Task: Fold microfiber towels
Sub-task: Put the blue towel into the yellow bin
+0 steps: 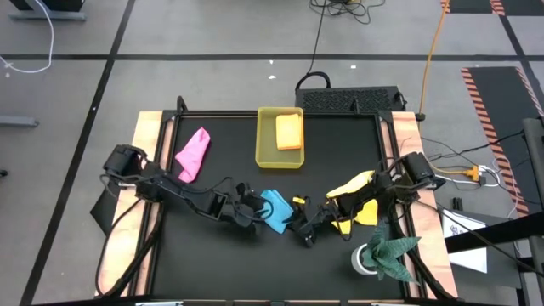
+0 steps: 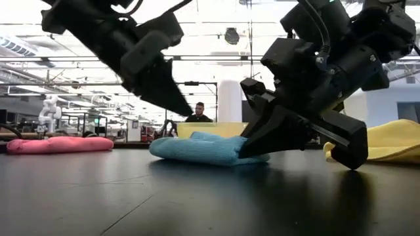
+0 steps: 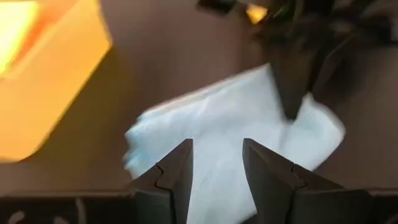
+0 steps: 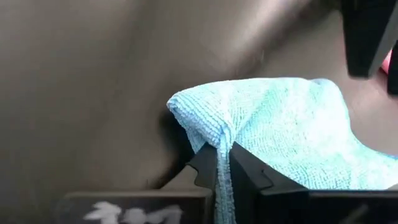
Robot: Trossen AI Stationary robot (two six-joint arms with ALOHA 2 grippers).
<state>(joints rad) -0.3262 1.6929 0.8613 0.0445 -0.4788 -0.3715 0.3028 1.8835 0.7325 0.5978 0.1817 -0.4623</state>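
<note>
— Where's the light blue towel (image 1: 276, 209)?

— Mid-bench, toward the front edge. My right gripper (image 4: 222, 163) is clenched on its folded edge.

— And the left gripper (image 3: 217, 163)?

— Fingers apart over the same towel — grasping nothing.

— The rest?

— Pink towel (image 1: 194, 155) back-left, yellow towel (image 1: 355, 197) right, orange towel (image 1: 290, 131) in the tray (image 1: 265, 136) at the back edge.

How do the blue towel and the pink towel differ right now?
The blue towel lies mid-table between both arms; the pink towel lies apart near the far left edge. The right end effector is shut on an edge of the blue towel and the left end effector hovers open over it; nothing touches the pink one. The blue towel sits as a compact bundle; the pink one is a long, crumpled strip. Both rest on the black table.
</note>
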